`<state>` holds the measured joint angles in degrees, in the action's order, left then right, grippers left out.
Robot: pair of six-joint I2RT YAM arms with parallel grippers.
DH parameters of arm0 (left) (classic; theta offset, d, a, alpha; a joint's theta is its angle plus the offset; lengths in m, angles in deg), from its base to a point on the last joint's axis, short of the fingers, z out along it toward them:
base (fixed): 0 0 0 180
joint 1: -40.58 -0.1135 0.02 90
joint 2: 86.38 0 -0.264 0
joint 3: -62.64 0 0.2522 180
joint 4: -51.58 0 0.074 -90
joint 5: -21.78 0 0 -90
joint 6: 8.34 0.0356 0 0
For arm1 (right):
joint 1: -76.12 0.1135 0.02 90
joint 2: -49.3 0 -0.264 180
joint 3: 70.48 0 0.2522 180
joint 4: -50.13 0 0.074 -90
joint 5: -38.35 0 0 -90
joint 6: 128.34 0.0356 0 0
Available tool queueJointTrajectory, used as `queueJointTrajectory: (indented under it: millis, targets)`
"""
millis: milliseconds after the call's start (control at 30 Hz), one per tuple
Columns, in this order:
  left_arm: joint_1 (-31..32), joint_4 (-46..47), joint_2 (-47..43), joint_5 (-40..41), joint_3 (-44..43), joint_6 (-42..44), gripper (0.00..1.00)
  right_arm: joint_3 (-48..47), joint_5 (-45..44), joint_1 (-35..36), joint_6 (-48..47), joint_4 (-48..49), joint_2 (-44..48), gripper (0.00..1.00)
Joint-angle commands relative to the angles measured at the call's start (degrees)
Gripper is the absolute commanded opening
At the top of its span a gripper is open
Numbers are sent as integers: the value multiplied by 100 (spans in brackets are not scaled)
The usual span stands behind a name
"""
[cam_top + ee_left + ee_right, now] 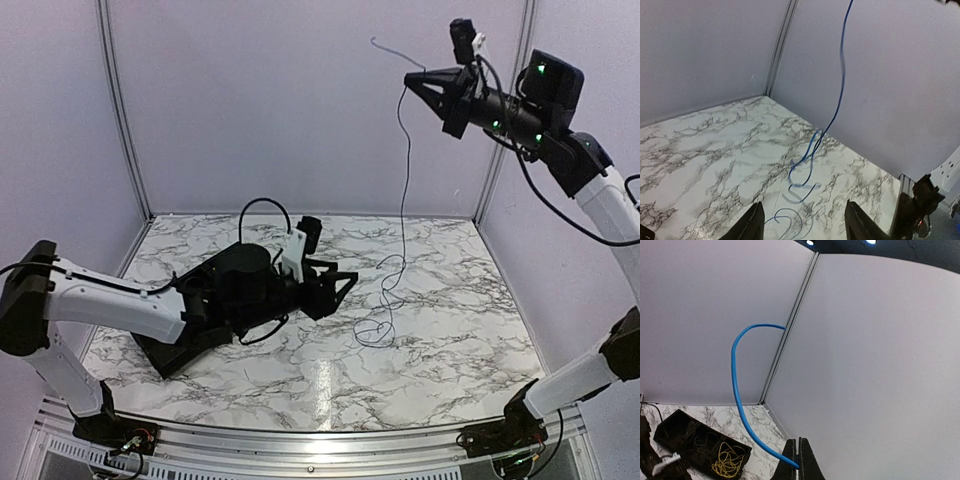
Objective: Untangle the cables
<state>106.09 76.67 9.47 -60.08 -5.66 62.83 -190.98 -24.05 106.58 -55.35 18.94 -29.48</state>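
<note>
A thin blue cable [404, 170] hangs from my right gripper [410, 82], which is raised high at the back right and shut on it near one end. The cable's lower part lies in loose loops [380, 310] on the marble table. In the right wrist view, the fingers [799, 465] pinch the blue cable [735, 385]. My left gripper [345, 285] stands open well above the table, just left of the loops. In its wrist view, the blue cable [840, 75] drops to curls [802, 185] ahead of the gripper [805, 225]. A yellow cable [727, 460] lies in a black tray.
The black compartment tray [160, 355] sits at the front left, partly under the left arm. In the right wrist view, a thin dark wire [702, 442] appears to lie in the tray [710, 427] compartment beside the yellow one. Lilac walls enclose the table.
</note>
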Motion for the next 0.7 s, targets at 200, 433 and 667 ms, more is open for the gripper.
queueJointTrajectory:
  millis: [200, 433, 667]
  targets:
    - [67, -1830, -956, 670, -1454, 1641, 67, 1608, 747, -23, 507, 112, 451, 0]
    - [34, -2135, -404, 1051, -2497, 1415, 74, 1744, 1095, 32, 767, 218, 412, 0]
    - [-91, -2127, 198, 643, -3270, 1044, 61, 1880, 1346, 214, 689, 178, 498, 0]
